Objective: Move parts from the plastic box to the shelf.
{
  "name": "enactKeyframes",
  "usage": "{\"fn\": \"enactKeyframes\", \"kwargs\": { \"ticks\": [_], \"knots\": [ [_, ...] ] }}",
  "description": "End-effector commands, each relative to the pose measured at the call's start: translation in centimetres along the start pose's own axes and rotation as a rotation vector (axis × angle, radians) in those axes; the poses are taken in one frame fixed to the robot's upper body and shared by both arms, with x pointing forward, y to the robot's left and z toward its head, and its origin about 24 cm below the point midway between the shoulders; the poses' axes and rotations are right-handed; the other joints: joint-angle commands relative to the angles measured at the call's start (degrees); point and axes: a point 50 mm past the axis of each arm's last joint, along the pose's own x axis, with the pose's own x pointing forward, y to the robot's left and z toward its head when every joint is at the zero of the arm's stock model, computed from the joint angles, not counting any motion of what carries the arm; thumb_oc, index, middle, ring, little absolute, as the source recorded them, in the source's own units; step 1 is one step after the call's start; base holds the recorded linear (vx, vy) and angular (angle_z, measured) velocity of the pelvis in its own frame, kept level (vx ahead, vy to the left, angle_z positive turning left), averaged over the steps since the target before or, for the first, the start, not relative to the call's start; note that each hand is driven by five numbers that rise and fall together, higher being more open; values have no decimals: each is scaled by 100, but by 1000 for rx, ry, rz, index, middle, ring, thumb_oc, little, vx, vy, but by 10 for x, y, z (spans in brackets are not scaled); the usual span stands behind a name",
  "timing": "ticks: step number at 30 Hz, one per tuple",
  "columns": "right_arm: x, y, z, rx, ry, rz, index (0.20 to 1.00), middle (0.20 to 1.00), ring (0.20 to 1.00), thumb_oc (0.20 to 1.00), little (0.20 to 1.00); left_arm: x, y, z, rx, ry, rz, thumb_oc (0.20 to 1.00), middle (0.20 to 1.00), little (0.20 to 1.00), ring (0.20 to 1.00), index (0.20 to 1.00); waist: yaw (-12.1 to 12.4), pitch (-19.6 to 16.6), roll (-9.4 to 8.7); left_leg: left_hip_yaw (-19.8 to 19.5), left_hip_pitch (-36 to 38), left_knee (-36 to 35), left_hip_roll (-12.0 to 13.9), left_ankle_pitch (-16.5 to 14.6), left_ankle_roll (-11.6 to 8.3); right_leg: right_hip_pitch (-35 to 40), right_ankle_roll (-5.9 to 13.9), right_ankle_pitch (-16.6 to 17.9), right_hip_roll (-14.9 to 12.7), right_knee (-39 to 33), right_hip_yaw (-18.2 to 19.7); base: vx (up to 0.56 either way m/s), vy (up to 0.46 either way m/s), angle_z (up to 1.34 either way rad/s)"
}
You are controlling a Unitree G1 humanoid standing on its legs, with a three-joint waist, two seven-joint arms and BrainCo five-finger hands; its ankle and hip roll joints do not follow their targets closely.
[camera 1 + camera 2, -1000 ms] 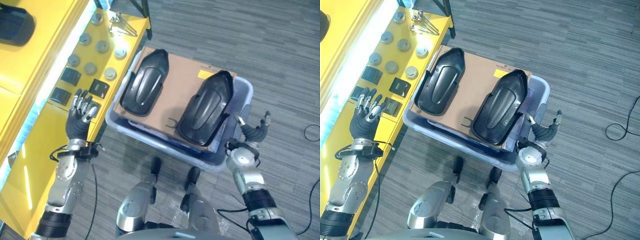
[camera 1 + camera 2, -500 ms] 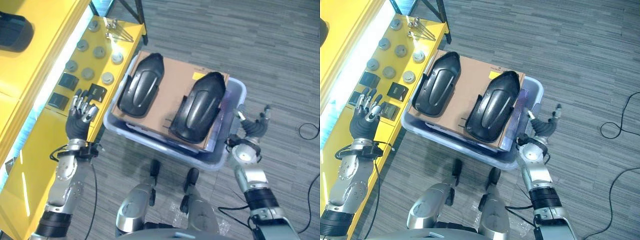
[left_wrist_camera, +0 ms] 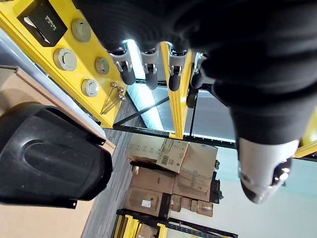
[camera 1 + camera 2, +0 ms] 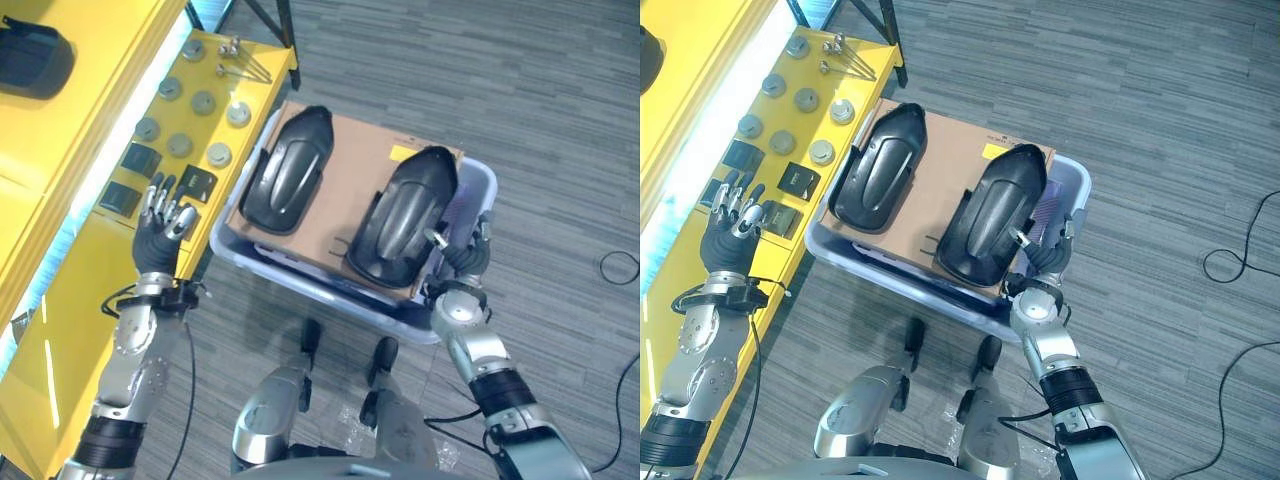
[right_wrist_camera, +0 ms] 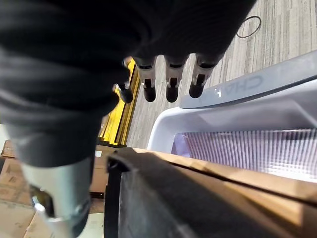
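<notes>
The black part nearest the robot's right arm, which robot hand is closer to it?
The right hand. Its open fingers sit right beside the black part, at the plastic box's corner. The left hand is far off, open over the yellow shelf, past the other black part.

Grey striped carpet [image 4: 560, 90]; stacked cardboard boxes [image 3: 168, 173] in bkgd.

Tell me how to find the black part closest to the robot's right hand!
Find the plastic box on the grey floor, topped with brown cardboard. Two black shell-shaped parts lie on it. Yours is the black part by the right hand; its twin lies nearer the yellow shelf.
</notes>
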Motion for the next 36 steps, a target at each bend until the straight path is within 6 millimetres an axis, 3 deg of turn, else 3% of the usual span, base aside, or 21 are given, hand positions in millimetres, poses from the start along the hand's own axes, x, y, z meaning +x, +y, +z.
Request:
{"fn": "enactKeyframes", "kwargs": {
  "ticks": [1,15,16,17,18,20,27,36],
  "knots": [
    [-8,6,1,-38,-48,37,1000,1000,1000,1000,1000,-2,-6,15,-5,-86,-31,1000,1000,1000,1000,1000,93,-366,-253,184,-466,644,47,-481,-31,-168,322,-197,-428,269,82,0,0,0],
    [-7,0,-45,-148,125,30,1000,1000,1000,1000,1000,0,-11,15,-6,-111,-34,1000,1000,1000,1000,1000,161,-287,-192,174,-600,667,29,-462,-30,-286,305,-178,-449,284,65,0,0,0],
    [-7,0,-47,-150,135,30,903,903,903,903,903,0,-11,15,-4,-112,-35,1000,1000,1000,1000,1000,173,-283,-187,169,-608,672,26,-462,-32,-290,303,-177,-452,287,58,0,0,0],
    [-6,0,-48,-148,142,32,724,724,724,724,724,0,-11,15,-4,-113,-35,1000,1000,1000,1000,1000,182,-281,-184,167,-616,679,23,-462,-31,-292,302,-176,-454,286,50,-4,-2,5],
    [-6,0,-49,-148,146,33,645,645,645,645,645,0,-11,16,-5,-114,-35,1000,1000,1000,1000,1000,190,-278,-180,161,-623,680,20,-462,-30,-299,303,-175,-457,288,45,-6,0,7],
    [-5,1,-50,-154,150,27,200,200,200,200,200,1,-11,16,-7,-113,-37,1000,1000,1000,1000,1000,220,-270,-168,151,-631,681,13,-458,-28,-294,297,-172,-467,282,22,-4,-2,6],
    [1,4,-43,-95,129,22,200,200,200,200,200,1,-12,15,-11,-109,-46,1000,1000,1000,1000,1000,259,-258,-152,121,-657,694,1,-453,-22,-319,290,-167,-477,301,-11,0,0,0],
    [7,3,-17,-21,15,-1,200,200,200,200,200,0,-10,15,-8,-108,-53,1000,1000,1000,1000,1000,244,-283,-181,128,-571,633,5,-447,-5,-265,299,-157,-463,279,-16,0,0,0]
  ]
}}
